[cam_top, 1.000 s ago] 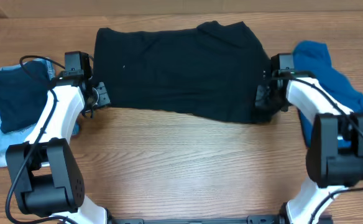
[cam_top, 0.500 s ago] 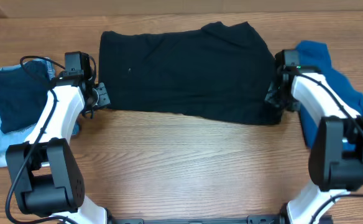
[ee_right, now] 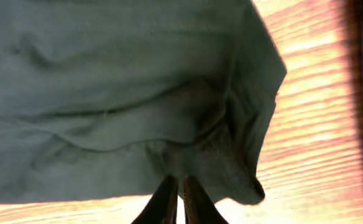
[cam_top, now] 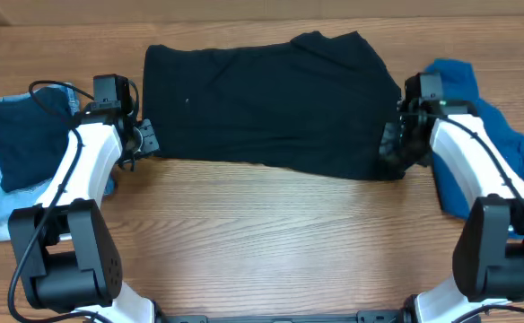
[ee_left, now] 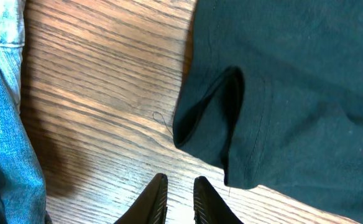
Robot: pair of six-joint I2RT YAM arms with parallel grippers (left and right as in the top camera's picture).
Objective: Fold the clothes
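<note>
Black shirt: spread flat across far middle of table.
My right gripper: closed, empty, above shirt's near right corner.
My left gripper: nearly closed, empty, just beside shirt's left sleeve.

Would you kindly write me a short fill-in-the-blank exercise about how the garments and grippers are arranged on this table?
1. The large garment spread across the middle of the table is ____ in colour.
2. The right gripper is hovering empty over the hem of the ____ garment.
3. The fingers of the left gripper rest over bare ____, gripping no cloth.
4. The bright blue cloth lies beside the ____ arm.

Missing words: black; black; wood; right
</note>
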